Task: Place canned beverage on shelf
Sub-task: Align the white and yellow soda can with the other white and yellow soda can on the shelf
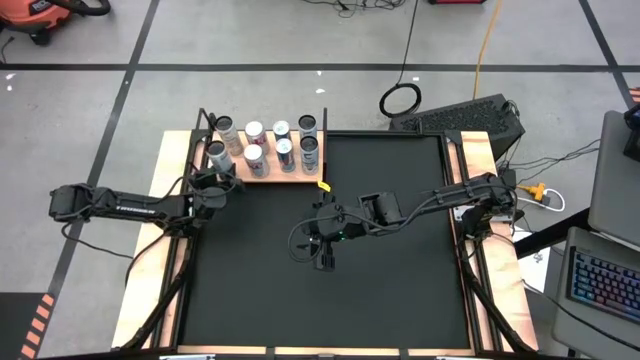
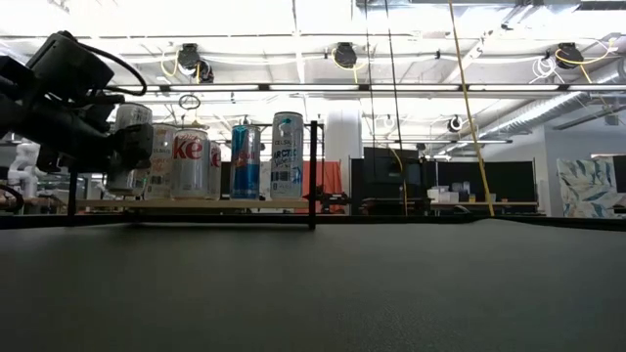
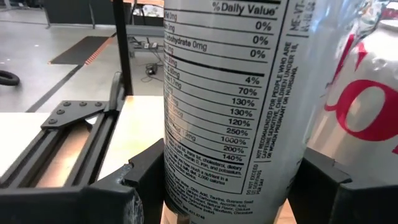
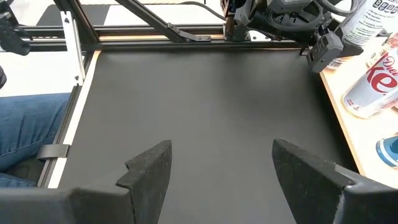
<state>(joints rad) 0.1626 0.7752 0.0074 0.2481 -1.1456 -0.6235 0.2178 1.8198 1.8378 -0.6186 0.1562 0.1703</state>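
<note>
1. Shelf: far-left on the table, bearing eight upright cans in two rows.
2. Left gripper: at the shelf's near-left corner, fingers either side of the can; whether they press it or stand just clear cannot be told.
3. Can: upright at that corner, apparently on the board; release and withdrawal remain.
4. Right gripper: spread, empty, over mid-mat.

Silver can with black print; light-wood shelf; possibly blue can.
</note>
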